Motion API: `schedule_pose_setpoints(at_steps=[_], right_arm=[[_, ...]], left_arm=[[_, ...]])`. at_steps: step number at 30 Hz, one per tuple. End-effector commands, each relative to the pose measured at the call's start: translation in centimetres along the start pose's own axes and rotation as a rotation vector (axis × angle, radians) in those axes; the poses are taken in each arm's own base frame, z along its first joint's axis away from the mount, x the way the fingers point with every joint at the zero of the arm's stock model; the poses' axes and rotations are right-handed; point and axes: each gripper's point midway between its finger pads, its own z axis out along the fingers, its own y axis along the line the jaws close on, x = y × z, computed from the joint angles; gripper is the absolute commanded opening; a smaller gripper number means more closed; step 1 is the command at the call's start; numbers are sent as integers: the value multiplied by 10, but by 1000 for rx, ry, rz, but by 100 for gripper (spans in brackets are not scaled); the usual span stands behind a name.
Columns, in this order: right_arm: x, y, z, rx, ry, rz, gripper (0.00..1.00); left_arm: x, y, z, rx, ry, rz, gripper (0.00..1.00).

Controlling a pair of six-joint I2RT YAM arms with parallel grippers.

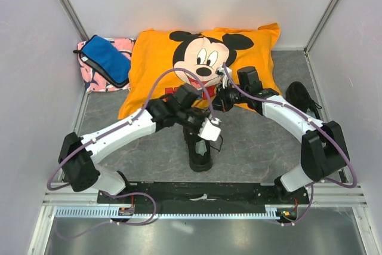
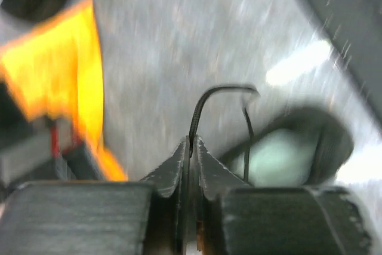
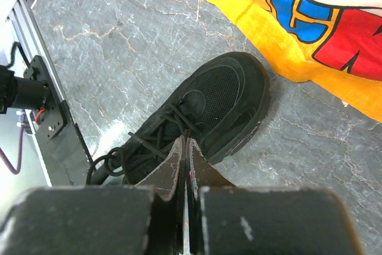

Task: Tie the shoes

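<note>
top external: centre shoe sits on the counter mid-frame, at 6 o'clock of the orange pillow. second shoe lies well apart at about 2 o'clock of it, beside the right arm, laces not in hand. both arms meet over the centre shoe: left end effector right above its lacing, right end effector at 1 o'clock of that, by the pillow edge. blue pouch at 10 o'clock, not involved.

left wrist (blurred): left end effector is closed tight on a thin black lace, which arcs up out of the tips and drops toward the shoe opening at 4 o'clock, greyish insole showing.

right wrist: right end effector has tips pressed together just over the lacing of the centre shoe, toe pointing to 1 o'clock. can't tell if a strand is pinched. loose lace loops at 8 o'clock.

step, as i judge it: early knot work on the first shoe, one lace end pulled up. the next move probably calls for the right side to secure the other strand and cross the two while keeping tension, so the shoe doesn't drag.
</note>
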Motion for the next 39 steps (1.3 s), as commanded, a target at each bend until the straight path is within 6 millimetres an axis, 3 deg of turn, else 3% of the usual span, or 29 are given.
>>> schedule_pose_setpoints(at_steps=[1, 2, 4, 5, 7, 8, 10, 11, 14, 18, 24, 29, 39], right_arm=[[-25, 10, 1, -48, -64, -30, 0], [-27, 12, 0, -53, -68, -35, 0], [-31, 16, -2, -63, -77, -49, 0], [-32, 18, -3, -73, -81, -54, 0], [-35, 22, -4, -97, -91, -61, 0], [-36, 25, -4, -109, -95, -62, 0], [-40, 30, -3, -137, -109, -71, 0], [-40, 34, -3, -154, -112, -74, 0], [-48, 50, -3, -209, -131, -96, 0], [-53, 69, 0, -270, -127, -132, 0], [-51, 104, 6, -377, -96, -172, 0], [-48, 117, 11, -409, -77, -186, 0], [-49, 129, 10, -444, -64, -197, 0]], left_arm=[[-53, 21, 27, -48, -100, -115, 32], [-54, 26, 27, -61, -99, -139, 47], [-48, 32, 17, -125, -82, -226, 53], [-44, 44, -8, -194, -97, -261, 56], [-34, 44, -31, -236, -168, -392, 58], [-13, 56, -54, -317, -164, -468, 60], [0, 54, -80, -401, -182, -578, 61], [17, 57, -98, -460, -171, -624, 62], [38, 44, -117, -493, -188, -722, 63], [52, 15, -110, -449, -215, -745, 64], [59, -3, -99, -426, -245, -746, 64], [58, -6, -90, -395, -301, -797, 62], [42, 5, -88, -350, -401, -763, 54]])
